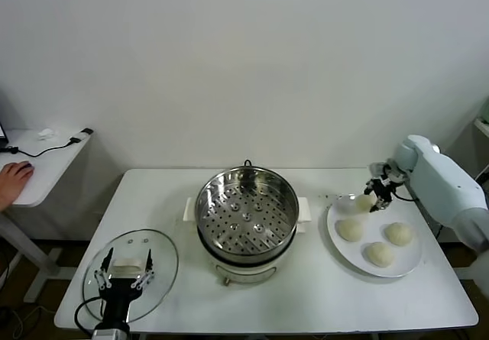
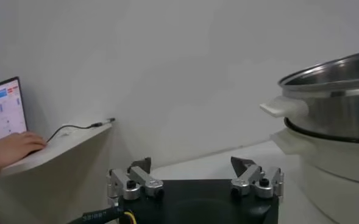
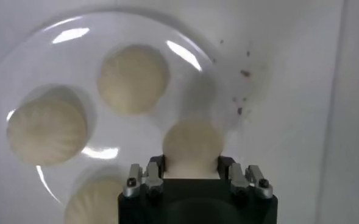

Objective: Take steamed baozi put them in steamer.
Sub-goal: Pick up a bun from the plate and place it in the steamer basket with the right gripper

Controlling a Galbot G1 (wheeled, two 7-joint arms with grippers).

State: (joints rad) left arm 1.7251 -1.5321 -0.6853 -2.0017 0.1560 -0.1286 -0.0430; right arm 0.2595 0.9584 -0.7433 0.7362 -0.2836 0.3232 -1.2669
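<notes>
One steamed baozi (image 3: 191, 143) sits between the fingers of the right gripper (image 1: 372, 198), which is closed on it over the far left edge of the white plate (image 1: 412, 263); the bun is lifted off the plate. Three more baozi lie on that plate: one at the left (image 1: 351, 229), one at the right (image 1: 398, 233) and one nearer the front (image 1: 380, 254), each apart from the others.

The plate lies on the right side of the white table (image 1: 321, 294). Left of it, in the middle of the table, stands the steamer (image 1: 246, 212), its shiny steel basket holding nothing on the perforated floor, set on a white pot base with side handles.

At the near left corner lies a round glass lid (image 1: 160, 260). The left gripper (image 1: 121, 276) hangs over it with its fingers spread wide, holding nothing.

Beyond the table's left end, a person's hand (image 1: 13, 179) rests on a small side desk (image 1: 46, 164).
</notes>
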